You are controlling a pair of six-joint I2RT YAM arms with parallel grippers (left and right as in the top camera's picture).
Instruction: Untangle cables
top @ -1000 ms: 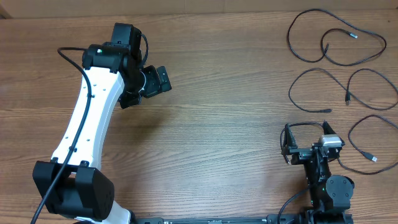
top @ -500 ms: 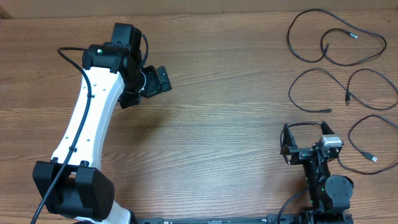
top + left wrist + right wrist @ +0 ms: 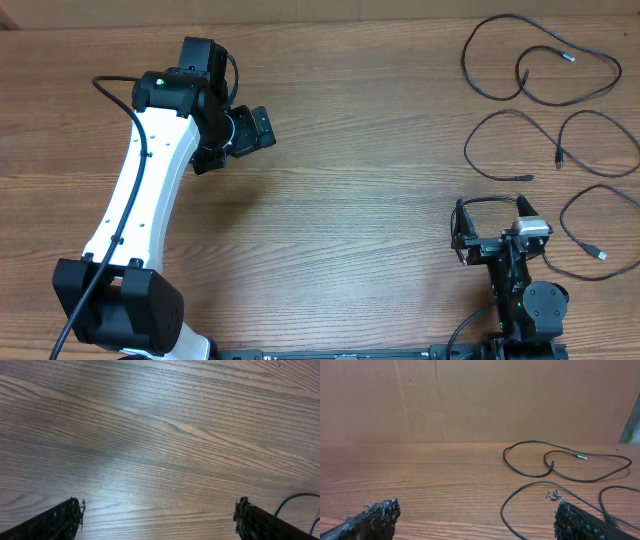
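Three thin black cables lie apart on the right of the wooden table (image 3: 380, 220): one looped at the back (image 3: 571, 57), one in the middle (image 3: 558, 157), one nearest the front right (image 3: 599, 253). My right gripper (image 3: 490, 222) is open, raised well above the table at the front right, just left of the nearest cable. In the right wrist view its fingertips (image 3: 390, 510) stand wide apart over bare wood, a cable loop (image 3: 501, 514) lies ahead near the right finger, and the back cable (image 3: 581, 457) lies farther off. My left gripper (image 3: 236, 142) is open at the far left, holding nothing (image 3: 159, 515).
A brown cardboard wall (image 3: 470, 400) closes the table's far side. The white left arm (image 3: 140, 200) stretches from the front left corner toward the back. A thicker black cord (image 3: 295, 500) shows at the lower right edge of the left wrist view.
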